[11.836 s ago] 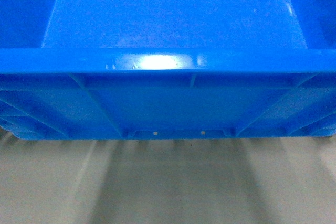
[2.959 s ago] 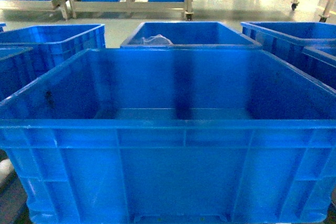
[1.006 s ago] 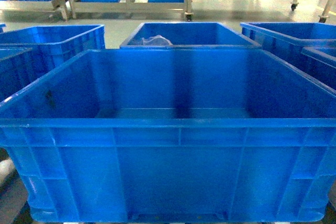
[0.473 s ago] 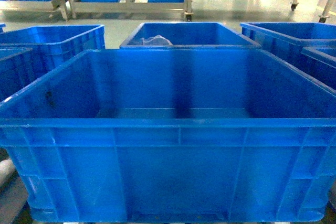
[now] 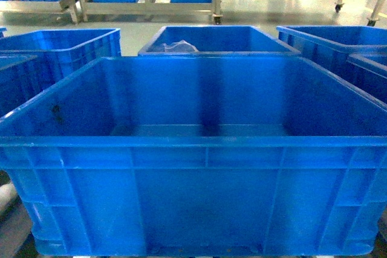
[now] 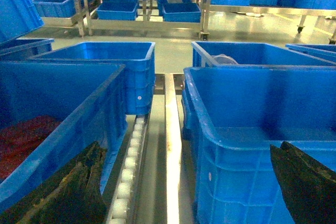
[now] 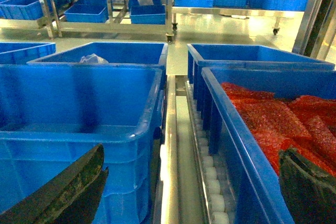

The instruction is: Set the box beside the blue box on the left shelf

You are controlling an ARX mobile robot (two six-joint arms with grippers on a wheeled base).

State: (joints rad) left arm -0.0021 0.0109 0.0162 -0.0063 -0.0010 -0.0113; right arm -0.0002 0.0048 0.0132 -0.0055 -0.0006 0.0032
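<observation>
I see the big bright-blue ribbed plastic crate (image 5: 193, 149) resting on the white-roller flow-rack shelf (image 6: 128, 174); both end effectors spread wide, released, placement looks done.

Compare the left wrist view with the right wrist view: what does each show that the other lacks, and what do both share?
Only the left wrist view shows a crate of dark red material at far left. Only the right wrist view shows a crate heaped with bright red material on the right. Both share the empty box, with steel racks behind. Each tool's open fingers frame its view.
</observation>
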